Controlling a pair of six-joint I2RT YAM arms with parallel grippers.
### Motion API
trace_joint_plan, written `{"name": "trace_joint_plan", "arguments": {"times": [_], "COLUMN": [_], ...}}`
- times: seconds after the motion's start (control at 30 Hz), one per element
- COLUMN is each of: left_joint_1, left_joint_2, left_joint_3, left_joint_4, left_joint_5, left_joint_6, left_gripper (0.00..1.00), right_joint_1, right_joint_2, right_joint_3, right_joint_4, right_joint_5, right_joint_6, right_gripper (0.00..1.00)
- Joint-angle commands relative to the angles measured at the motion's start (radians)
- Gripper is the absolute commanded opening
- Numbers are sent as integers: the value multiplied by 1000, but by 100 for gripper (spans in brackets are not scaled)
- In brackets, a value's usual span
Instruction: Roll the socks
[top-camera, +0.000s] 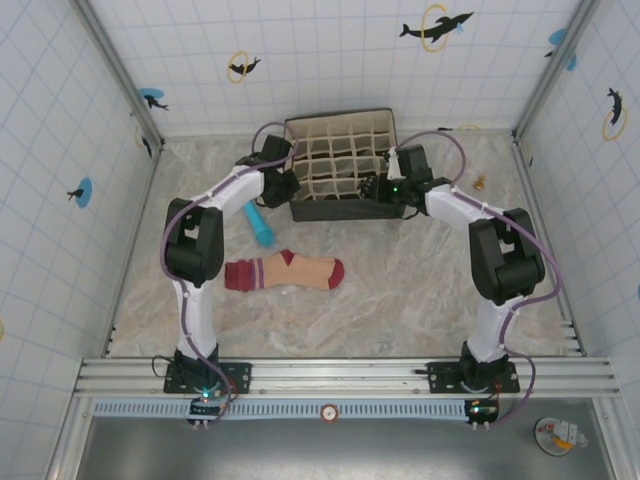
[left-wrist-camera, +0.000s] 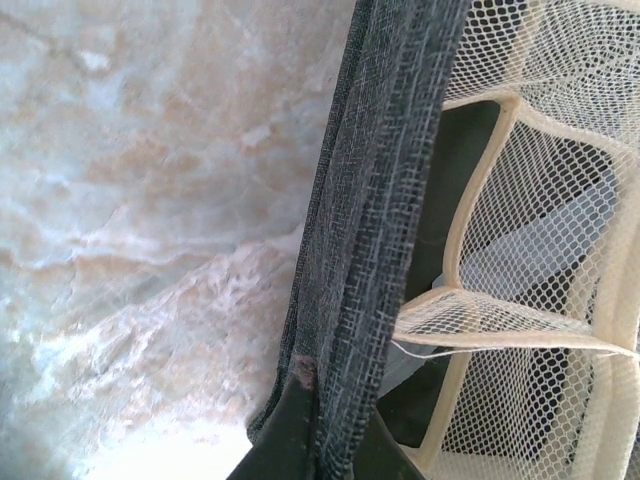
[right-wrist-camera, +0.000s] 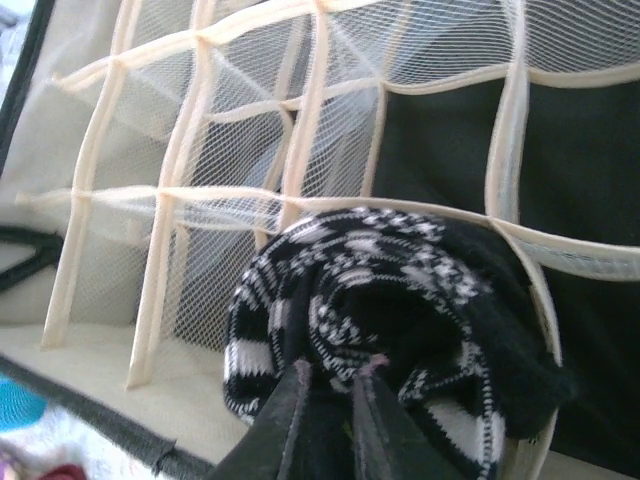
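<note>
The peach sock with maroon toe, heel and cuff lies flat on the marble table, in front of the arms' reach and apart from both grippers. The black-and-white sock is rolled into a bundle and sits in a mesh compartment of the divided organiser box. My right gripper is slightly open at an inner fold of that roll, at the box's front right. My left gripper is shut on the box's dark grey fabric wall, at the box's front left corner.
A blue cylinder lies on the table just left of the box, below the left arm. Cream mesh dividers split the box into many small cells. Tiled walls close in the table on three sides.
</note>
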Motion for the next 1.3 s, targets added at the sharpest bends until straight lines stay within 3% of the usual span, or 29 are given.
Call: {"name": "trace_joint_plan", "arguments": {"times": [0.0,0.13,0.37,0.5,0.6,0.93,1.27], "left_joint_1": [6,7,7,6,3,-1,0], "left_joint_2": [28,17,-79,-158,-229,-592,-881], "left_joint_3": [65,81,100,88,24,-448,-766], "left_joint_4": [-68,-75,-92,-116,-133,-63,-93], "left_joint_5": [-12,-13,14,42,52,69,61], "left_joint_6": [10,17,32,56,65,69,29], "left_gripper": [18,58,88,91,92,91,91], "right_joint_1": [-6,-9,-3,7,20,197,380], "right_joint_2": [-38,-75,-225,-303,-344,-498,-427], "right_joint_3": [8,30,29,-6,-47,-393,-591], "right_joint_4": [19,31,-41,-130,-201,-145,97], "right_joint_5": [-84,-147,-97,-35,-23,52,93], "right_joint_6": [-15,-32,-56,-60,-58,14,176], "right_gripper": [23,30,58,72,76,70,65]}}
